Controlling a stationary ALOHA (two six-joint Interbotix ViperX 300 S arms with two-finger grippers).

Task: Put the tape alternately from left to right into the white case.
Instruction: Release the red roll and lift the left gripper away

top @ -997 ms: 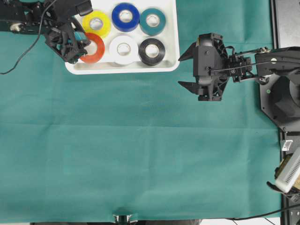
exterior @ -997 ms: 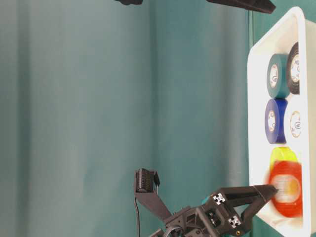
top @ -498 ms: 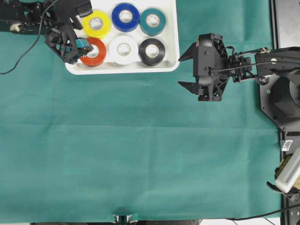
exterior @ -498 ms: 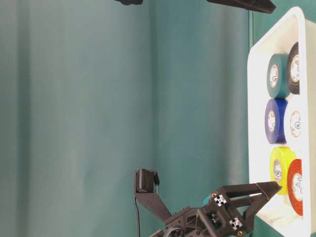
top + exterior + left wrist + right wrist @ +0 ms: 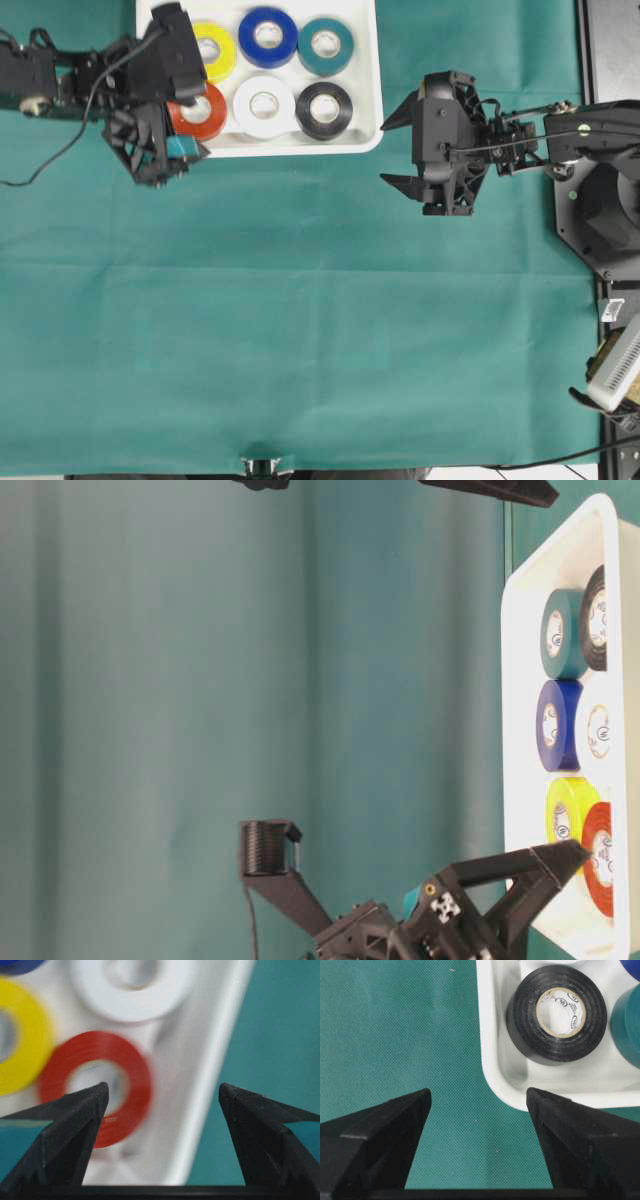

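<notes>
At upper left, left end effector [image 5: 155, 150], jaws apart and empty, sits over left side of red roll [image 5: 200, 113] in white case [image 5: 365, 140] (all six in); right end effector [image 5: 400, 150] likewise apart, farther.

even, bright overhead light, soft shadows; left wrist view motion-blurred, red roll [image 5: 95, 1087] smeared, right wrist view sharp

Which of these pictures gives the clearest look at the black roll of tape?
The right wrist view: the black roll is large at upper right, sharp, lying flat in a corner of the white case, its printed core readable. The overhead view shows it small but whole. The table-level view shows only part of its face. The left wrist view misses it.
</notes>
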